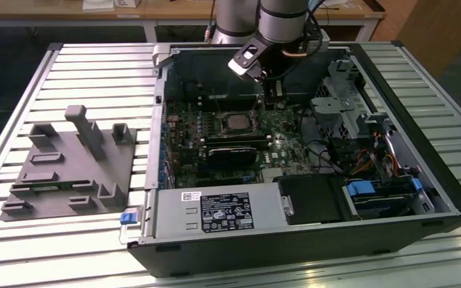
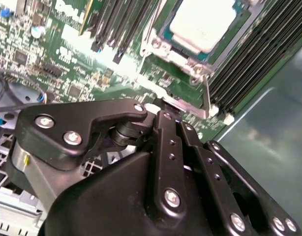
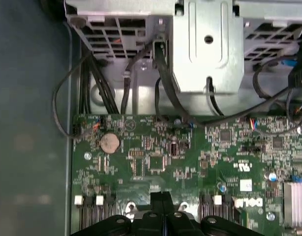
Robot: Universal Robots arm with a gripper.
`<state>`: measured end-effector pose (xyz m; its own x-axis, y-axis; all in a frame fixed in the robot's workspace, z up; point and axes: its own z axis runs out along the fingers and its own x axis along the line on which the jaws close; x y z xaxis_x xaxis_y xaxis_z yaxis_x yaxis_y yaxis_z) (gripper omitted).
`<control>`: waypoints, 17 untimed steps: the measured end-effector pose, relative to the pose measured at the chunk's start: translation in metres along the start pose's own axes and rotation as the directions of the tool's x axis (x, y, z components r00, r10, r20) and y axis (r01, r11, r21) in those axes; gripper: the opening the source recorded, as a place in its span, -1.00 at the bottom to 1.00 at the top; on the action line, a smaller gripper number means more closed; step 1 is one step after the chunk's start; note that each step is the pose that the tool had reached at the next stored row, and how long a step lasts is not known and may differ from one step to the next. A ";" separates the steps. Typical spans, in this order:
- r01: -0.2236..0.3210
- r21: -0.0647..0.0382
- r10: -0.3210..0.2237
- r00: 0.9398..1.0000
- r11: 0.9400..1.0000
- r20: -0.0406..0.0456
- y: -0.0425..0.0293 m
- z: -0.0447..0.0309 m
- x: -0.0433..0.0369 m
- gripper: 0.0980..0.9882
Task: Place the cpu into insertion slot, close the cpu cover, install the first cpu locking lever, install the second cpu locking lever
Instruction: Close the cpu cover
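While the small, pale silver-grey square cpu [image 2: 202,24] is sitting in the green motherboard's square insertion slot [image 2: 166,35], with the thin silvery metal cpu cover [image 2: 180,58] seemingly lying flat around it, the black hand [image 2: 163,109] is hanging just beside the cover's edge. Its fingers are pressed together and pinching nothing. A locking lever step is likely under way, calling for a steady push down and under its catch.

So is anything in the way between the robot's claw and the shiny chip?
Nothing visible is. In the second wrist view the cpu lies in the insertion slot, and the gripper is right beside the slot's metal edge.
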<state>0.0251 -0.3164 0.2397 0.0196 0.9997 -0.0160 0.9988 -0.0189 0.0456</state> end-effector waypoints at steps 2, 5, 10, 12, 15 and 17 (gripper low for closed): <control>0.000 -0.001 0.000 1.000 1.000 0.000 -0.0067 -0.0003 -0.0001 -0.98; 0.000 -0.001 0.000 1.000 1.000 0.000 -0.0151 -0.0006 -0.0003 -0.98; 0.000 -0.001 0.000 1.000 1.000 0.000 -0.0215 -0.0008 -0.0004 -0.98; 0.000 -0.001 0.000 1.000 1.000 0.000 -0.0216 -0.0008 -0.0004 -0.98; 0.000 0.031 -0.001 1.000 1.000 0.000 -0.0212 -0.0004 -0.0004 -0.98; 0.001 0.053 -0.001 1.000 0.999 0.001 -0.0212 -0.0003 -0.0004 -0.98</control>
<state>0.0039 -0.3164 0.2391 0.0187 0.9997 -0.0171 0.9998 -0.0189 -0.0079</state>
